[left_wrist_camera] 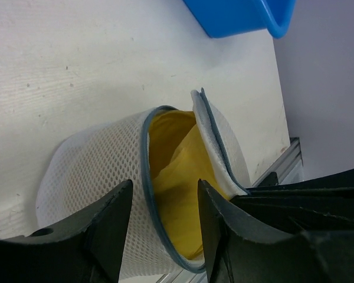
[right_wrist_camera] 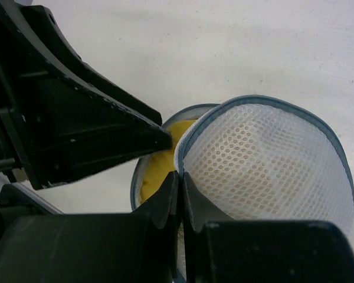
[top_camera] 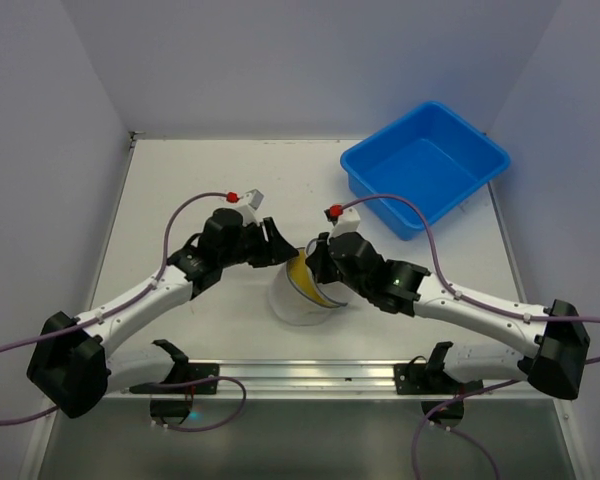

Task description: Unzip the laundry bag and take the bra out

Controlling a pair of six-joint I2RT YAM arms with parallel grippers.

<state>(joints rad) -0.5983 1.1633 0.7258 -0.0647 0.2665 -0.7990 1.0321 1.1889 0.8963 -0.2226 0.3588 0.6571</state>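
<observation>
The laundry bag point(top_camera: 298, 302) lies at the table's near middle, unzipped, its two white mesh halves spread apart. A yellow bra point(top_camera: 302, 274) shows inside. My left gripper point(top_camera: 278, 254) is open. In the left wrist view its jaws point(left_wrist_camera: 164, 186) straddle the bluish zipper rim of the lower half point(left_wrist_camera: 88, 171), one finger outside the mesh and one over the bra point(left_wrist_camera: 177, 171). My right gripper point(top_camera: 316, 262) is shut on the zipper rim of the upper flap point(right_wrist_camera: 265, 159), seen at its fingertips point(right_wrist_camera: 180, 175). The bra point(right_wrist_camera: 150, 177) shows behind them.
A blue plastic tub point(top_camera: 425, 165) stands at the back right and also shows in the left wrist view point(left_wrist_camera: 242, 15). A metal rail point(top_camera: 310, 375) runs along the table's near edge just in front of the bag. The two grippers are very close together.
</observation>
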